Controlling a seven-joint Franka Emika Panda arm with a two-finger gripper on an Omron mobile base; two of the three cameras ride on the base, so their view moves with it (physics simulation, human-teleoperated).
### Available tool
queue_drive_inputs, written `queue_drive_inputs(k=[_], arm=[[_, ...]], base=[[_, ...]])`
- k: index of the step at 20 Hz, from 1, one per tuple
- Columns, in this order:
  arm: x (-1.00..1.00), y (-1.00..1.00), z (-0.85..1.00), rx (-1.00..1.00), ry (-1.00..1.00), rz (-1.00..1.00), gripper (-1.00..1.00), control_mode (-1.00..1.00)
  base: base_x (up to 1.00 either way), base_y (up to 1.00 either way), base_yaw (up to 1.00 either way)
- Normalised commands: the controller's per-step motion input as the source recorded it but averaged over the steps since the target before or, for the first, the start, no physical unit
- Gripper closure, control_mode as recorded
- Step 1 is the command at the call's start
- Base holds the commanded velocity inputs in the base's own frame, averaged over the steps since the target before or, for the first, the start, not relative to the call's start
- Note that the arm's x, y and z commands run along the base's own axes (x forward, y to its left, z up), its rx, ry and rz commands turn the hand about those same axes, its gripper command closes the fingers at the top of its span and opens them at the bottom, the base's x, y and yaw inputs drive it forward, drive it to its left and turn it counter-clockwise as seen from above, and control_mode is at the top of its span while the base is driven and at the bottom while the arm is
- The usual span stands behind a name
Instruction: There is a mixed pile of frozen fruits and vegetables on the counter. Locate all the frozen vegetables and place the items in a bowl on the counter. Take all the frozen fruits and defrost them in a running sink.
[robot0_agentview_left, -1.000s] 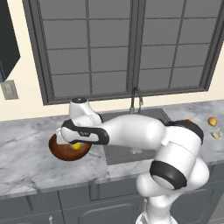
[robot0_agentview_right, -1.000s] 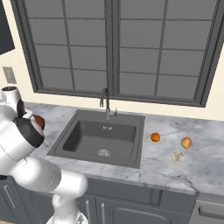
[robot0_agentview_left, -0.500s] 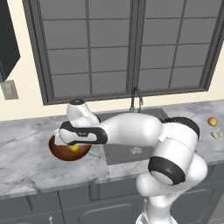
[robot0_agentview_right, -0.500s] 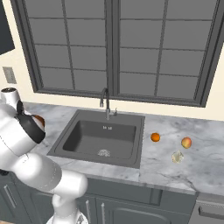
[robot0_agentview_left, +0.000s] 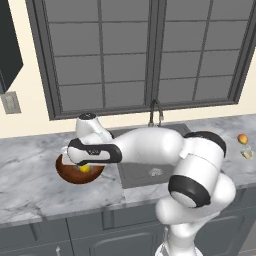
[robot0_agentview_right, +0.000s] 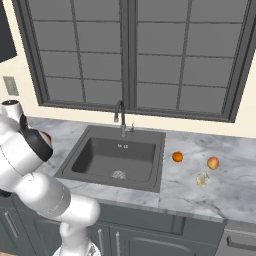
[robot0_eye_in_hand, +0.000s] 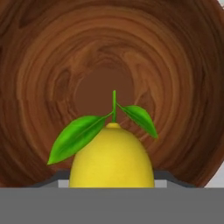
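My gripper (robot0_agentview_left: 83, 163) reaches down into the brown wooden bowl (robot0_agentview_left: 65, 172) on the left of the counter (robot0_agentview_left: 30, 190), shut on a small yellow lemon (robot0_agentview_left: 85, 169). In the hand view this yellow lemon (robot0_eye_in_hand: 111, 157), with a green stem and two leaves, sits close above the bowl's floor (robot0_eye_in_hand: 43, 65); my fingers show on either side of it. On the counter right of the sink (robot0_agentview_right: 115, 160) lie an orange ball (robot0_agentview_right: 177, 157), an orange-red peach-like ball (robot0_agentview_right: 213, 163) and a whitish lump (robot0_agentview_right: 202, 179).
A thin curved faucet (robot0_agentview_right: 120, 112) stands behind the sink, below a large dark-framed window. My arm stretches across the sink's left part in the left base view. A wall outlet (robot0_agentview_left: 10, 102) sits at far left.
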Motion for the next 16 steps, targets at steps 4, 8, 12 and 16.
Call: queue_drive_inputs(k=[4,8,12,16], arm=[[0.13,0.00,-0.13,0.00,0.00,-0.04,1.00,-1.00],[0.18,0.00,-0.15,0.00,0.00,-0.04,1.00,-1.00],[0.15,0.00,-0.12,0.00,0.00,-0.04,1.00,-1.00],[0.12,0.02,-0.08,0.00,0.00,-0.05,-1.00,-1.00]], base=[[0.00,0.00,0.00],[0.00,0.00,0.00],[0.00,0.00,0.00],[0.00,0.00,0.00]])
